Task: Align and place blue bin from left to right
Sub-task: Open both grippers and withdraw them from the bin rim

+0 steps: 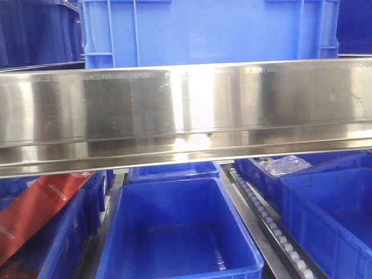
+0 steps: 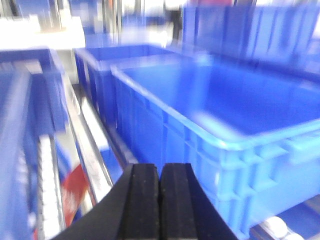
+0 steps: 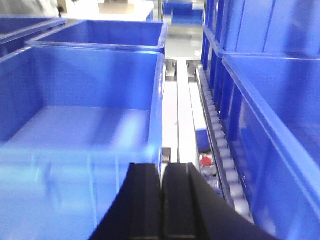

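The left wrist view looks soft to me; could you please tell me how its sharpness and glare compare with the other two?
Left wrist: motion-blurred throughout, only the end effector crisp. Right wrist: fairly sharp, nearest blue bin slightly soft. Front: sharp, with bright glare on the steel beam.

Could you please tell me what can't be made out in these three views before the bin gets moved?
- Front view: the steel beam hides the lower part of the upper blue bin and the far end of the open bin below.
- Left wrist view: motion blur smears the nearest bin; the left gripper is cut off by the bottom edge.
- Right wrist view: the red object beside the roller rail is too small to identify.
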